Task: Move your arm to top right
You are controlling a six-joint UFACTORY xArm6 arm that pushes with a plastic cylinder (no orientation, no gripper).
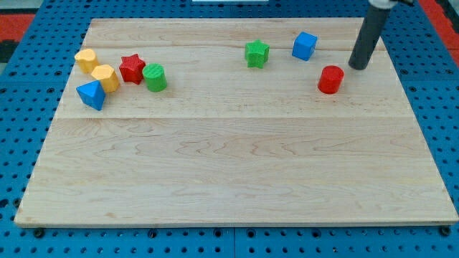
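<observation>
My tip [357,67] is at the view's upper right of the wooden board [229,179]. The dark rod rises from it toward the view's top. A red cylinder [330,79] lies just to the left of and below the tip, apart from it. A blue cube [304,46] sits farther left and a little higher. A green star [257,53] lies left of the cube.
At the view's upper left is a cluster: a yellow hexagon block [86,60], a second yellow block [105,77], a red star [132,68], a green cylinder [155,77] and a blue triangular block [92,94]. Blue pegboard [21,107] surrounds the board.
</observation>
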